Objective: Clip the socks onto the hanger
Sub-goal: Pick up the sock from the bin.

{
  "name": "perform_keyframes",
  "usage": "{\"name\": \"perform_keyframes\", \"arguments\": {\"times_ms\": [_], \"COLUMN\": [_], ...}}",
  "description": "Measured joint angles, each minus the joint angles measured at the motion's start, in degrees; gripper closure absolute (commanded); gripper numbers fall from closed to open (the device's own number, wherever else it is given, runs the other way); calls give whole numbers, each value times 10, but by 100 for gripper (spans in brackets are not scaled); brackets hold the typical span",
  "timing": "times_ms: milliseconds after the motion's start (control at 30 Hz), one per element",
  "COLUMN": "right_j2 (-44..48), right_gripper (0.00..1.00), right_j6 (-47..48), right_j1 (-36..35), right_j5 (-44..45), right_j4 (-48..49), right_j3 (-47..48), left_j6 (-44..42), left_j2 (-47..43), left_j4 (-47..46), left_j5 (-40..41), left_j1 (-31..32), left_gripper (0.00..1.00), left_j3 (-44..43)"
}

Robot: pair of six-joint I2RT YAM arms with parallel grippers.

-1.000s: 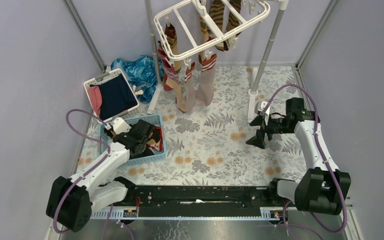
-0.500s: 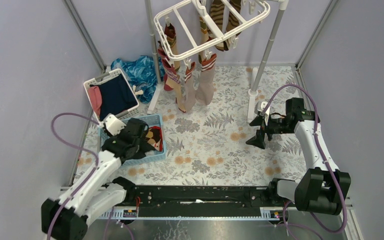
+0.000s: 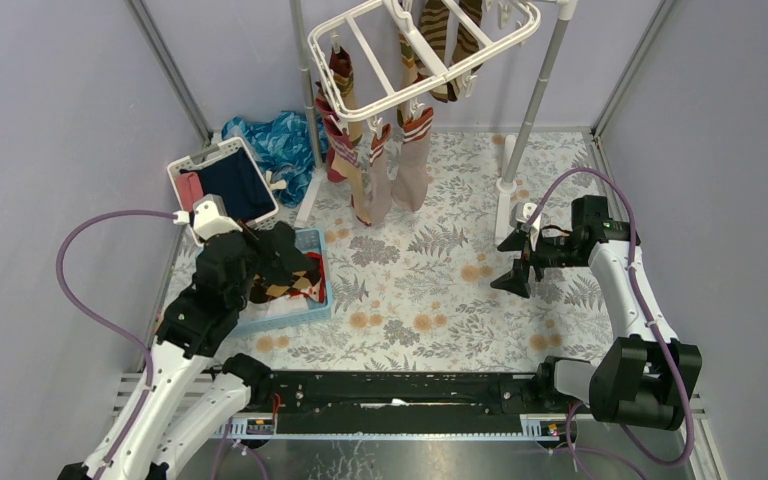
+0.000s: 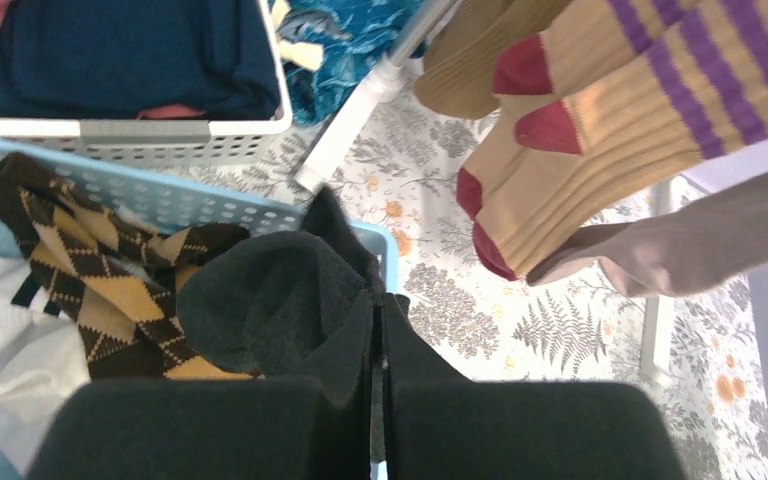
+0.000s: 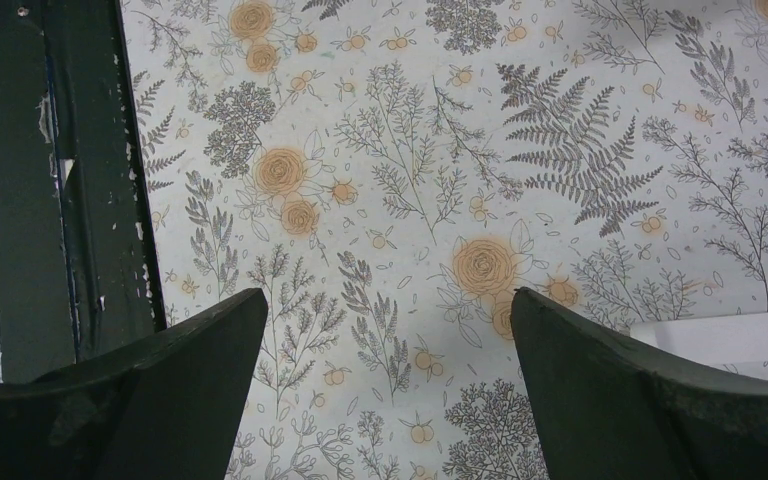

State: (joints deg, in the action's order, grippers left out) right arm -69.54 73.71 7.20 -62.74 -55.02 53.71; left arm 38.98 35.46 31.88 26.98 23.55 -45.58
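left gripper (image 4: 378, 340): lower centre of the left wrist view; jaws pressed fully together, pinching a fold of the plain black sock (image 4: 260, 310).
plain black sock: bunched just ahead of the closed fingers, over the right end of the small blue plastic basket (image 4: 210, 208).
brown-and-yellow argyle sock (image 4: 90, 290): lying inside the blue basket, left of the black one, on pale cloth.
right gripper (image 5: 385, 315): right of centre in the top view; jaws spread wide, holding nothing, only the floral-patterned mat (image 5: 410, 150) showing between them.
white plastic rectangular hanger (image 3: 418, 40): top centre of the top view, on pale poles.
tan socks with red-and-white striped cuffs (image 3: 415, 160): hanging clipped below the hanger's near edge; striped ones clipped further back.
white slotted laundry basket (image 3: 185, 165): upper left, just beyond the blue basket, holding navy and pink cloth.
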Motion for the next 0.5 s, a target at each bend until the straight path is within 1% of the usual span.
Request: {"name": "perform_keyframes", "arguments": {"times_ms": [100,267,367,467,500], "right_j2": [0,0,0,0,0], "right_gripper": [0,1,0,0,0], "right_j6": [4,9,10,11,11], "right_j1": [0,0,0,0,0], "right_j5": [-5,-11,-13,-14,-14], "right_j4": [0,-2,-6,-9,-10], "right_j3": [0,0,0,0,0], "left_j6": [-34,-46,-32,3,20], "left_j2": [-8,-7,5,17,21], "left_j4": [-12,-15,-7,19,28], "left_j5": [-15,-10,-7,13,23], "left_j1": [0,0,0,0,0], "left_gripper": [100,100,100,100,99], "left_j3": [-7,-10,-9,-4,2]}}
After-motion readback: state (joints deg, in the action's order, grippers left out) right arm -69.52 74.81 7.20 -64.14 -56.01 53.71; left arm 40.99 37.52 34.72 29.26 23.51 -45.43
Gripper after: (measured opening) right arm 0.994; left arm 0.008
